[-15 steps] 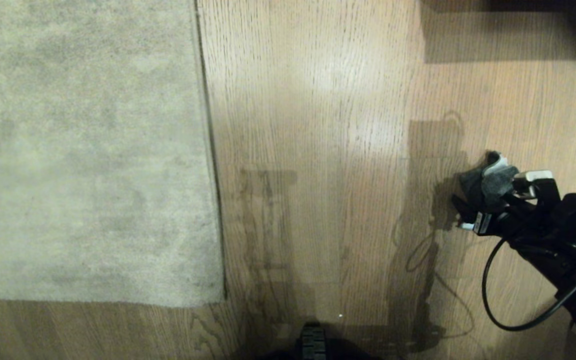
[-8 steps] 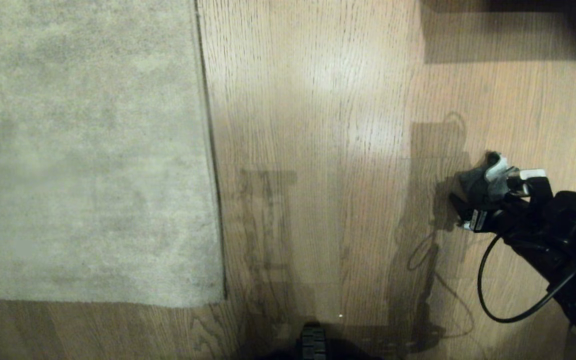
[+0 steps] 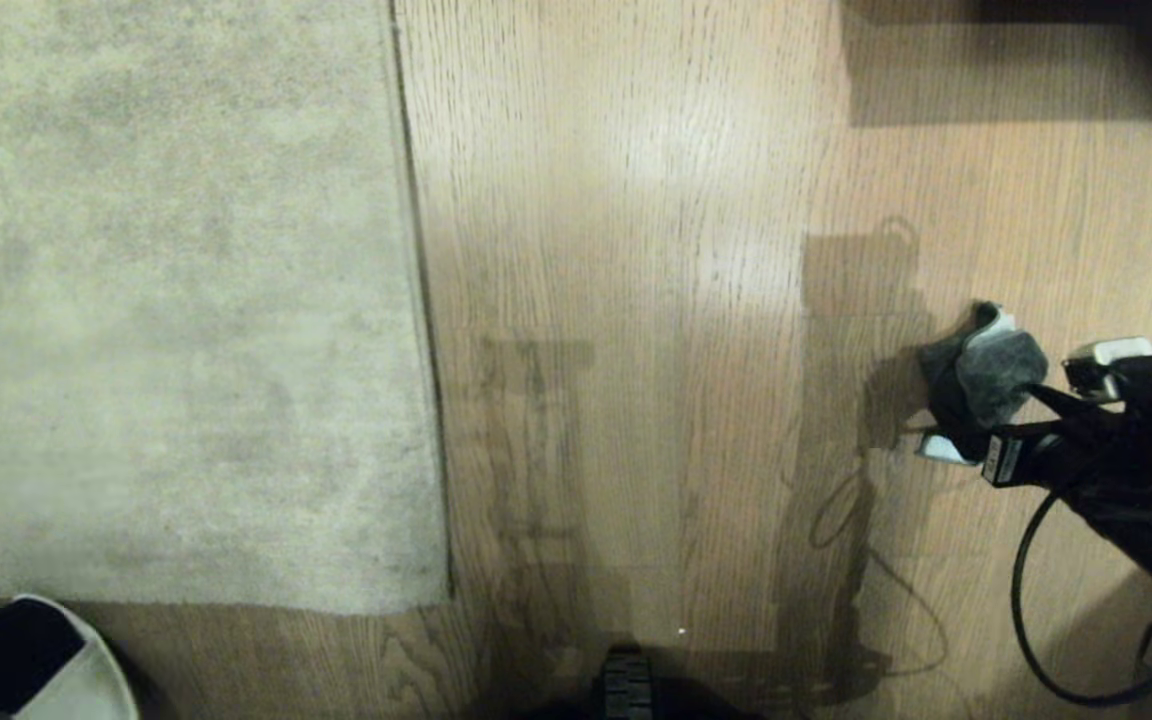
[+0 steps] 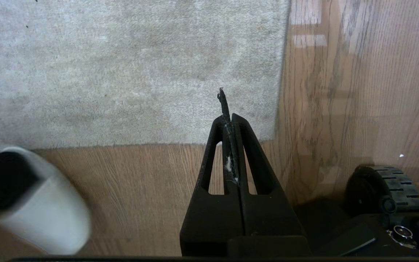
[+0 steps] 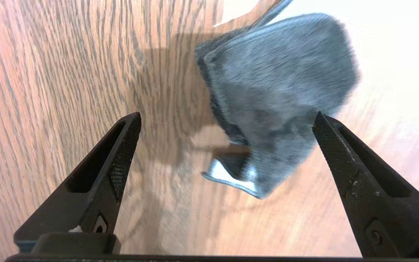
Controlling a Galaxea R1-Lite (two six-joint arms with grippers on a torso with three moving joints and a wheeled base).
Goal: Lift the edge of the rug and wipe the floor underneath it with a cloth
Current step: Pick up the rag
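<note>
While the right gripper (image 5: 227,123) spreads ribbed fingers, the fuzzy crumpled cloth (image 5: 275,94) lies released on grained floor (image 5: 67,65).

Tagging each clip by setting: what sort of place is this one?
Probably a room in a home: wood-grain plank floor, a large pale short-pile rug laid over it, and what looks like a slipper at the rug's near border. A small grey cloth lies on the planks.

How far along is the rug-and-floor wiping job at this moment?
Looks like the end or the very start: the rug edge lies flat on the floor. The cloth lies loose on the floor, the open right gripper just beside it. The left gripper is shut above the rug corner, holding nothing.
</note>
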